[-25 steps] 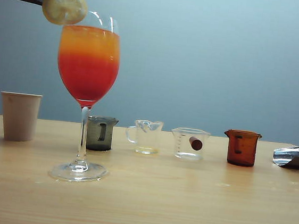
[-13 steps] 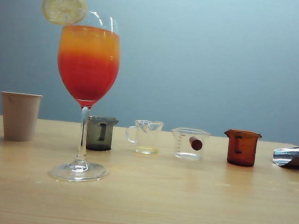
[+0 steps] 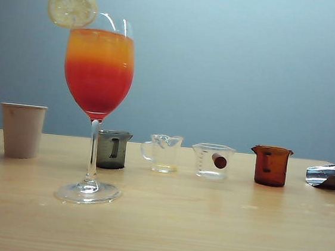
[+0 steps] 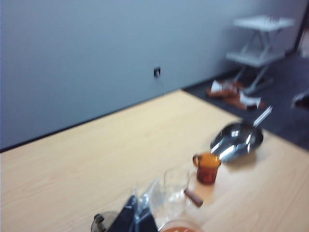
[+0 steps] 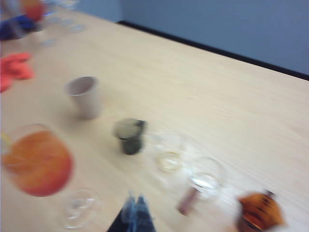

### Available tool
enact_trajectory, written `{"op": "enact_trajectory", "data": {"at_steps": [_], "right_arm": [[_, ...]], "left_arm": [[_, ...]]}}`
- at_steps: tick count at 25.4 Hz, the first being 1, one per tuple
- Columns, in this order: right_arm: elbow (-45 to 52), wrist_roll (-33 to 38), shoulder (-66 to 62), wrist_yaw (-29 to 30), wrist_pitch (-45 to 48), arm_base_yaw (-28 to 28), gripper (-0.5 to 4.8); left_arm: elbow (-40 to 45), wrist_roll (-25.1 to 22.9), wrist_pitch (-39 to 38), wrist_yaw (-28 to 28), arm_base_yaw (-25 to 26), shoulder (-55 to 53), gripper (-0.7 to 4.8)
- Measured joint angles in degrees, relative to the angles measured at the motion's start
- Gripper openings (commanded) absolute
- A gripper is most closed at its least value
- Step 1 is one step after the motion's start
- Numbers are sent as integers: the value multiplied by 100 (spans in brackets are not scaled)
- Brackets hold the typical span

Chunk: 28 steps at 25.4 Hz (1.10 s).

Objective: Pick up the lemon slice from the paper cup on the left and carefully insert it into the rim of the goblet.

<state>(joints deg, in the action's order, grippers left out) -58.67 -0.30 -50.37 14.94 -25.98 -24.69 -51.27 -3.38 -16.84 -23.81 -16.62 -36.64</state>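
Observation:
The lemon slice point(image 3: 72, 7) stands upright, wedged on the left side of the rim of the goblet point(image 3: 99, 70), which holds an orange-over-red drink. The paper cup point(image 3: 21, 130) stands to the left of the goblet; its inside is hidden. Neither gripper shows in the exterior view. In the blurred left wrist view my left gripper point(image 4: 137, 212) is shut and holds nothing, high above the table, with the goblet's rim point(image 4: 178, 227) just beside it. My right gripper point(image 5: 135, 205) is shut and holds nothing, above the table near the goblet's foot point(image 5: 79, 208).
Behind the goblet stands a row: a dark grey beaker point(image 3: 113, 148), two clear measuring cups point(image 3: 163, 152) point(image 3: 213, 160), one with a brown cork-like piece, and an amber beaker point(image 3: 270, 165). A shiny metal pan point(image 3: 330, 175) lies at the far right.
My left gripper, which held the lemon slice at the goblet's rim, has let go, risen out of the exterior view and shut. The slice stays on the rim.

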Motion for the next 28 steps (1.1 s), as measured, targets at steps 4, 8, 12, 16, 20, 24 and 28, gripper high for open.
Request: {"op": "enact_trajectory", "data": {"at_steps": [4,8,12,16,20,24,28], "right_arm": [[363,0,498,-15,13,610,-2],[1064,66,1327,-328,197,1252,-2],[1620,365,2037,-719,599,1384,-2],[2092,595,2645,-894,597,1414,-2],[2533,780,3051,-1259,313,1410,-2],[3416,966,3816,-1373,671,1408,-1],[4181,1058,4111,-1375,1134,1410,-2]], "left_arm": [[0,402,-229,570,0,542,-6],[20,695,-754,1451,0,1305,-6],[212,837,-787,1882,0,1716,-6],[660,859,-831,2105,0,2262,-6],[1311,859,-940,2243,0,2767,-6],[2398,861,-520,2680,0,3346,-6],[3161,861,-35,2743,0,3436,-6]]}}
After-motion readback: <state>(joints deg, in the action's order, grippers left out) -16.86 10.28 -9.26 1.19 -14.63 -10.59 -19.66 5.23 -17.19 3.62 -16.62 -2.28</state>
